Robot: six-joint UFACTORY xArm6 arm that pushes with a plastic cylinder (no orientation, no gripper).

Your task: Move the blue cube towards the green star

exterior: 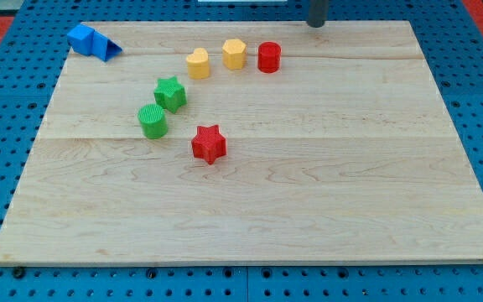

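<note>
You've got my tip (317, 24) at the view's top edge w/ no jaws to report, well apart from the blue cube (80, 37) at the board's top-left corner, green star (170, 92) further down-right.
</note>
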